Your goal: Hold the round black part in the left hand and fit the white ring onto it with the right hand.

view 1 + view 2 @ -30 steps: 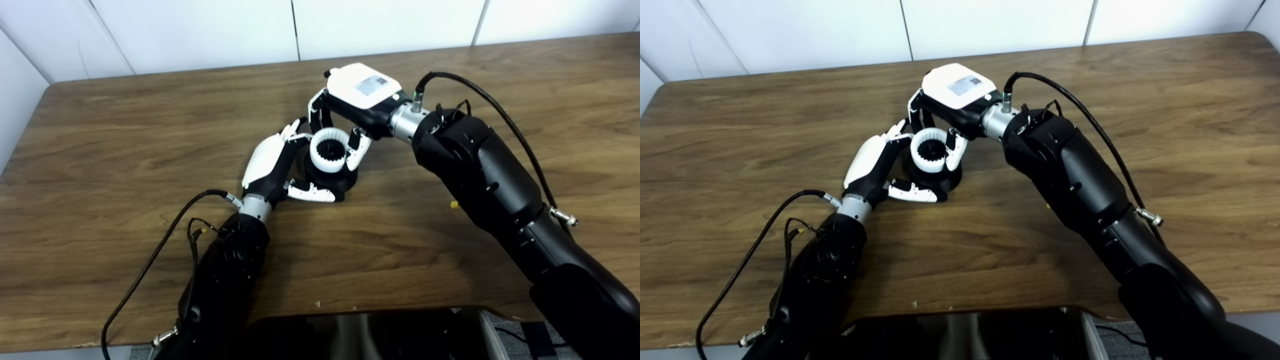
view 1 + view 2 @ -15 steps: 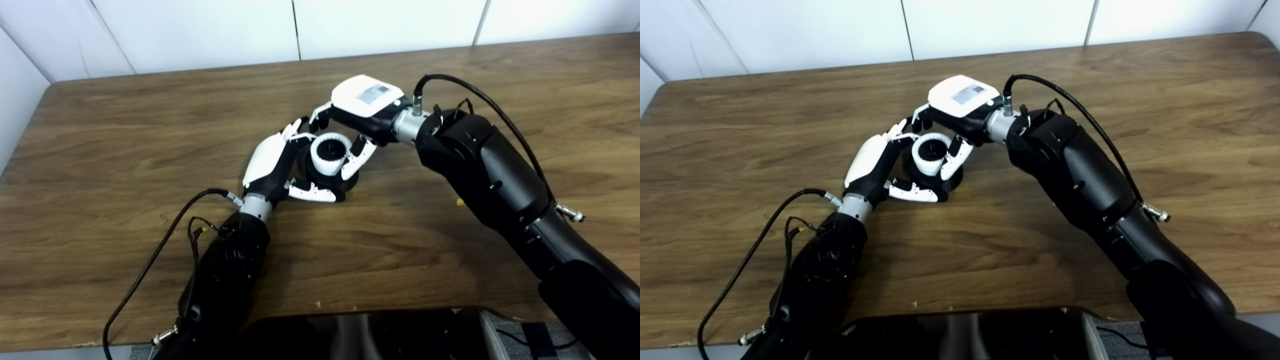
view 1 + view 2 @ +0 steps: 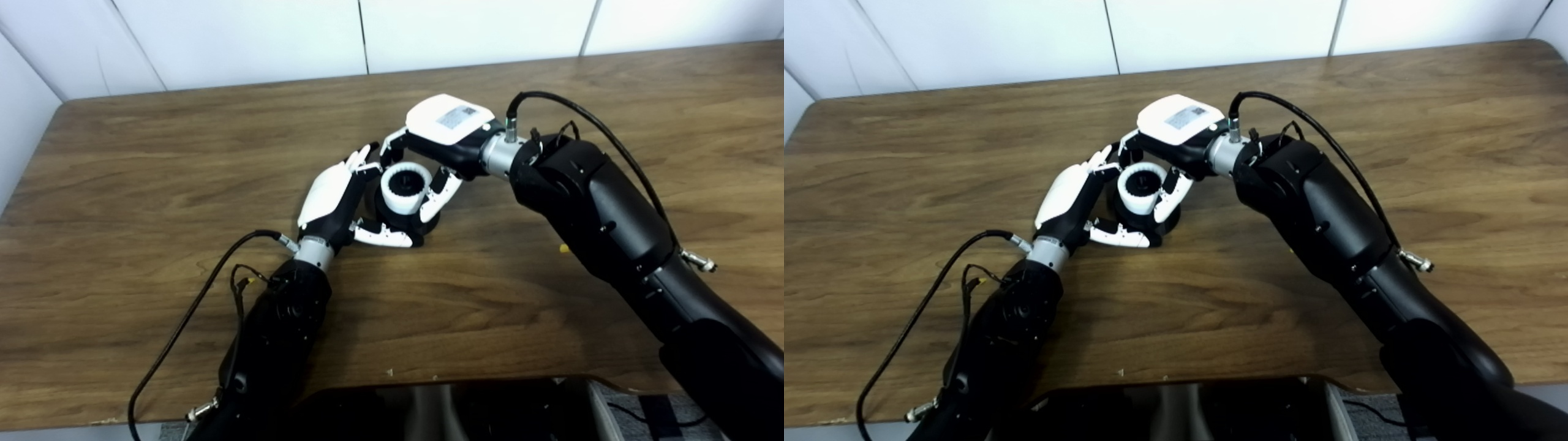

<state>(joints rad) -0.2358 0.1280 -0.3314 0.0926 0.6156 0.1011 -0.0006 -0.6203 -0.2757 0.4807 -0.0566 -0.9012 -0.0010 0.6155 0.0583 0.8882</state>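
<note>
The round black part [image 3: 424, 223] stands on the wooden table [image 3: 153, 184] near its middle. My left hand [image 3: 337, 199] is shut on it from the left, thumb [image 3: 383, 234] along its front and fingers behind. The white toothed ring [image 3: 403, 191] sits on top of the black part, whose dark hub shows through its centre. My right hand [image 3: 442, 131] comes in from the right and reaches down over the ring, part open, with its thumb [image 3: 438, 193] on the ring's right side and fingers [image 3: 389, 144] at its far side. The ring also shows in the right eye view [image 3: 1140, 191].
A small yellow bit [image 3: 562, 248] is attached to my right forearm. A dark flat object [image 3: 459, 407] sits at the table's near edge. Cables run along both forearms. White wall panels stand behind the table's far edge.
My right hand has come down and brought the white ring lower onto the black part. Its palm is now closer to the table. My left hand has stayed in place.
</note>
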